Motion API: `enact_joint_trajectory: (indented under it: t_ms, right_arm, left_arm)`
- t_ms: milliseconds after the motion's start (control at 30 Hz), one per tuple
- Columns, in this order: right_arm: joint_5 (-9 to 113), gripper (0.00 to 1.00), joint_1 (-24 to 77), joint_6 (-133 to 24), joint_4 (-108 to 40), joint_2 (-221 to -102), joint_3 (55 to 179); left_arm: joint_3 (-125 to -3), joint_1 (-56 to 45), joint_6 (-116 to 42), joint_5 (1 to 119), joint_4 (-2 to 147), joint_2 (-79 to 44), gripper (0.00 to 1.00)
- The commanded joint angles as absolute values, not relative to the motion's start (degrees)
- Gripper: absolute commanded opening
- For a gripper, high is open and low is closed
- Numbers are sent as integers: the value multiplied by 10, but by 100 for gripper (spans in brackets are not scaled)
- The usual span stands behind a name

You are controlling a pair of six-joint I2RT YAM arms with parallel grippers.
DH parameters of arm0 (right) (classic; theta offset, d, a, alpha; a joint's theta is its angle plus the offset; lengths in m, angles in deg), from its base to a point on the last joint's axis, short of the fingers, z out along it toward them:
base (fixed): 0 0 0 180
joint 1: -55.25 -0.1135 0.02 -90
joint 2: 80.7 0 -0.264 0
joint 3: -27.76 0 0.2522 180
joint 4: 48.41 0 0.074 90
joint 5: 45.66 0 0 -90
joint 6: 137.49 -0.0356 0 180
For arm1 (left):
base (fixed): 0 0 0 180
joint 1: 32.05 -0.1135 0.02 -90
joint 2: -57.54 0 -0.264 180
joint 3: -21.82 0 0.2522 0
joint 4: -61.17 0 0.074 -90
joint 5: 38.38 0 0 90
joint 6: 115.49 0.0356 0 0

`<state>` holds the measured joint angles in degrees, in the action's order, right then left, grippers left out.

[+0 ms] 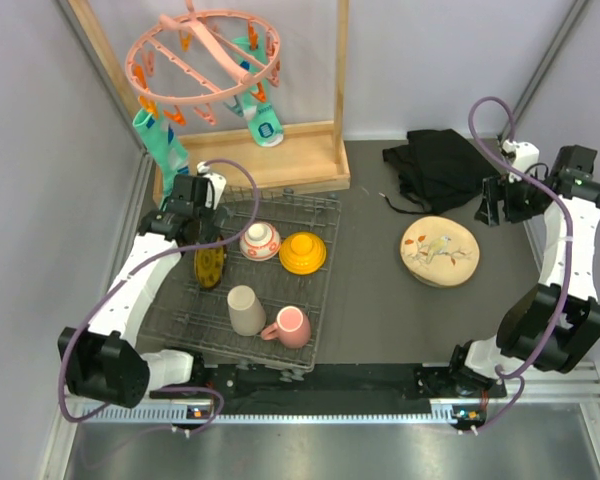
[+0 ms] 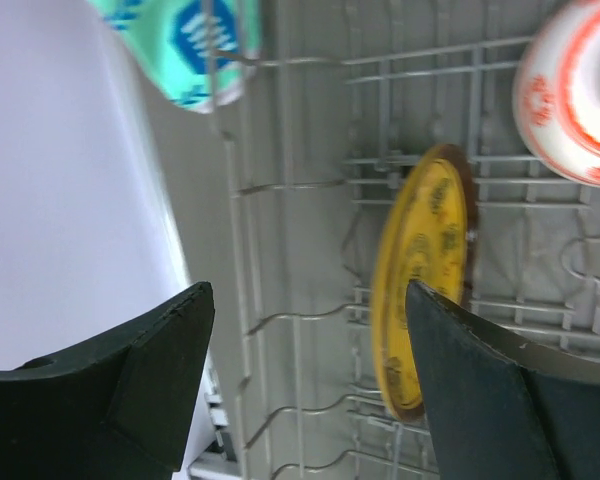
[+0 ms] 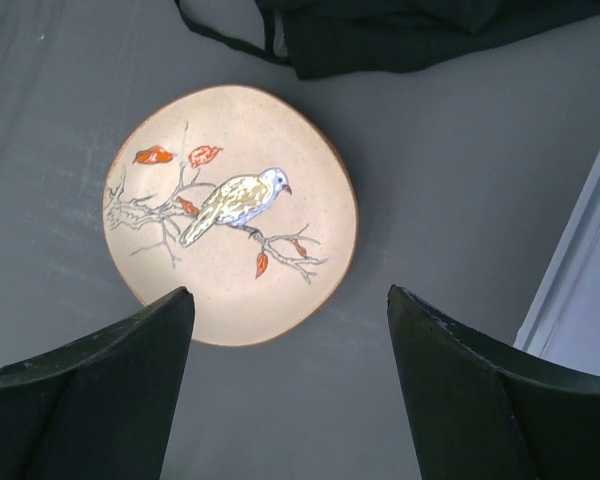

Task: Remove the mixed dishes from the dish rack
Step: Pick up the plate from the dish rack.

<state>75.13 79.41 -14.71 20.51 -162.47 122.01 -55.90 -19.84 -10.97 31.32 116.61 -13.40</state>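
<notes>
1. Step in hand: I am going for the yellow plate (image 2: 420, 280), which stands on edge in the slots at the far left of the rack (image 1: 195, 310).
2. The left jaws hang open above it, gripping nothing. The plate sits close by one finger, not centred in the gap.
3. Next move, as I judge it: shift sideways until the jaws straddle the rim, descend, then close.
4. The right jaws are open and empty over the bird plate (image 3: 230, 215), which lies flat on the bench (image 1: 370, 300), well apart from the rack.
5. Two bowls (image 1: 260, 240), a cup (image 1: 246, 309) and a mug (image 1: 290, 326) sit in the rack.
</notes>
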Motion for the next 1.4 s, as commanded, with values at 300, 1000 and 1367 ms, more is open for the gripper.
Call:
enact_joint_trajectory:
  t_ms: [300,1000,1367]
  right_arm:
    - [772,77,792,-142,198,-1614,1198]
    - [795,77,792,-127,214,-1617,1190]
    - [797,77,792,-124,216,-1618,1186]
  left_arm:
    - [-530,-200,-127,388,1164,-151,76]
    - [-525,-236,-132,451,1143,-195,38]
    - [-552,-241,-144,475,1159,-185,17]
